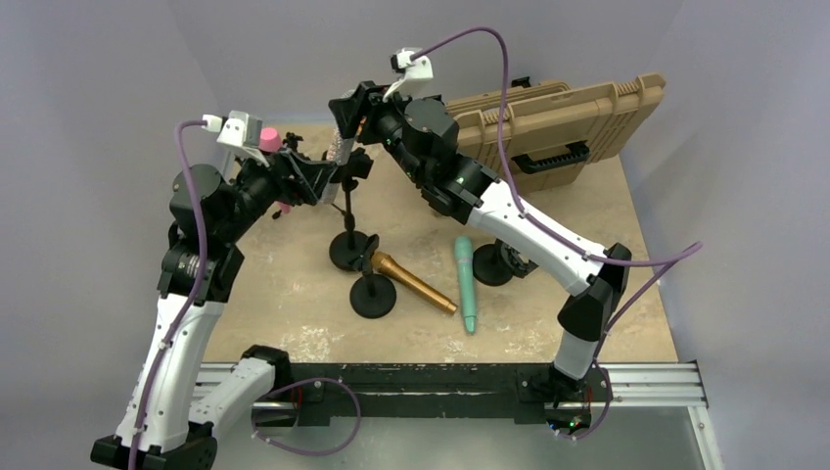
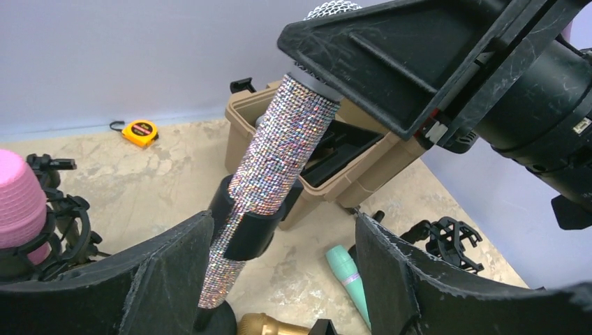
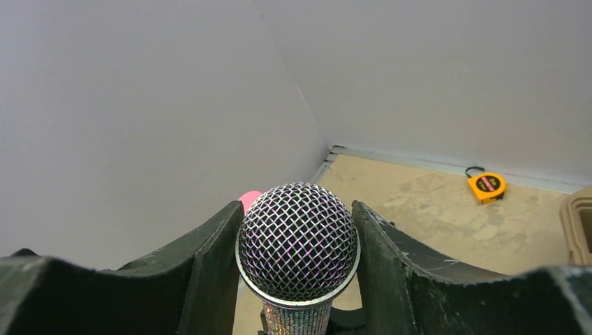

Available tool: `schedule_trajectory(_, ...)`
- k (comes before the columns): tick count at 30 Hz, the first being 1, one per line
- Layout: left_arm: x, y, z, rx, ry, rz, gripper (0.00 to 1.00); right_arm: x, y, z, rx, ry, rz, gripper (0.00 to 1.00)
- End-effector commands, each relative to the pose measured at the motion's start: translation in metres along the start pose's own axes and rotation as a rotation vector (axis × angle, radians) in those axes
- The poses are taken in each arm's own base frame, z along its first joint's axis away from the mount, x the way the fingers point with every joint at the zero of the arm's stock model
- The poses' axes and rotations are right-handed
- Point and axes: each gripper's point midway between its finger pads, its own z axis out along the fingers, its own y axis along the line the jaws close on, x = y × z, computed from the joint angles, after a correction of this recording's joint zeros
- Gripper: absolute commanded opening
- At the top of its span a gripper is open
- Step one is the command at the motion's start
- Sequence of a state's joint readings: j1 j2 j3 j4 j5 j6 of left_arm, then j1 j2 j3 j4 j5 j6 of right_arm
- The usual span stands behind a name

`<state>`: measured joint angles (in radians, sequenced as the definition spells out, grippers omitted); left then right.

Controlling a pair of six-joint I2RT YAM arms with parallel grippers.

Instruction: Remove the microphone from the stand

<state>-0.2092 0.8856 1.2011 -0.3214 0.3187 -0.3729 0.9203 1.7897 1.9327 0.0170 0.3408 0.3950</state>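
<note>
A glitter-covered microphone [image 2: 279,153] with a silver mesh head [image 3: 299,241] sits tilted in the black clip [image 2: 251,234] of a stand [image 1: 348,220] at the back middle of the table. My right gripper [image 3: 299,209] is shut on the mesh head, a finger [image 3: 209,265] pressing on each side; it shows from above in the top view [image 1: 349,110]. My left gripper [image 2: 284,220] is open, its fingers [image 2: 174,272] standing either side of the clip and the lower handle, not gripping. In the top view the left gripper [image 1: 331,178] is just left of the stand pole.
A gold microphone [image 1: 411,284] and a teal microphone [image 1: 466,284] lie on the table by a second round stand base [image 1: 373,294]. A pink microphone [image 2: 17,202] sits in a shock mount at the left. An empty shock mount [image 2: 454,241], a tan case [image 1: 558,122] and a tape measure [image 2: 139,131] are behind.
</note>
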Motion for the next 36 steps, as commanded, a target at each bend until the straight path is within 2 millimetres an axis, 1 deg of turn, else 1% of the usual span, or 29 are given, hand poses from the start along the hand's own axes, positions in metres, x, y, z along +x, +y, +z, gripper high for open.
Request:
schedule_trajectory(1, -0.026, -0.005, -0.014, 0.002, -0.107, 0.051, 0.72, -0.083, 0.043, -0.030, -0.130, -0.199, 0.192, 0.00)
schedule_trajectory(6, -0.025, -0.014, -0.013, 0.051, -0.104, 0.064, 0.72, -0.067, 0.046, -0.033, -0.118, -0.180, 0.227, 0.01)
schedule_trajectory(9, -0.024, -0.017, -0.012, 0.077, -0.102, 0.074, 0.72, -0.061, 0.050, -0.036, -0.130, -0.178, 0.231, 0.06)
schedule_trajectory(11, -0.024, -0.018, -0.013, 0.083, -0.107, 0.078, 0.72, -0.056, 0.055, -0.036, -0.142, -0.172, 0.215, 0.15)
schedule_trajectory(12, -0.024, -0.018, -0.013, 0.086, -0.110, 0.081, 0.74, -0.054, 0.057, -0.036, -0.144, -0.169, 0.207, 0.20)
schedule_trajectory(14, -0.024, -0.017, -0.014, 0.081, -0.118, 0.085, 0.75, -0.051, 0.061, -0.037, -0.157, -0.163, 0.191, 0.32)
schedule_trajectory(16, -0.026, -0.015, -0.017, 0.061, -0.131, 0.084, 0.76, -0.049, 0.065, -0.039, -0.179, -0.156, 0.181, 0.41)
schedule_trajectory(18, -0.028, -0.011, -0.021, 0.024, -0.154, 0.080, 0.77, -0.050, 0.070, -0.043, -0.213, -0.153, 0.171, 0.53)
schedule_trajectory(21, -0.031, -0.006, -0.032, -0.031, -0.192, 0.058, 0.79, -0.059, 0.076, -0.053, -0.255, -0.168, 0.159, 0.70)
schedule_trajectory(23, -0.028, -0.001, -0.041, -0.074, -0.193, 0.024, 0.79, -0.066, 0.078, -0.059, -0.280, -0.181, 0.148, 0.78)
schedule_trajectory(25, -0.021, 0.003, -0.047, -0.105, -0.174, -0.002, 0.79, -0.072, 0.081, -0.066, -0.306, -0.198, 0.136, 0.84)
schedule_trajectory(27, -0.017, 0.003, -0.052, -0.113, -0.160, -0.008, 0.80, -0.076, 0.082, -0.070, -0.323, -0.206, 0.120, 0.87)
schedule_trajectory(29, -0.015, 0.002, -0.056, -0.113, -0.143, -0.010, 0.83, -0.081, 0.082, -0.075, -0.328, -0.218, 0.107, 0.89)
schedule_trajectory(33, -0.008, 0.003, -0.057, -0.135, -0.060, -0.019, 0.90, -0.106, 0.079, -0.100, -0.348, -0.285, 0.074, 0.91)
schedule_trajectory(34, -0.004, 0.004, -0.057, -0.144, -0.030, -0.025, 0.92, -0.106, 0.074, -0.105, -0.344, -0.294, 0.059, 0.92)
schedule_trajectory(36, -0.003, 0.005, -0.056, -0.166, 0.001, -0.017, 0.93, -0.112, 0.065, -0.117, -0.323, -0.319, 0.040, 0.92)
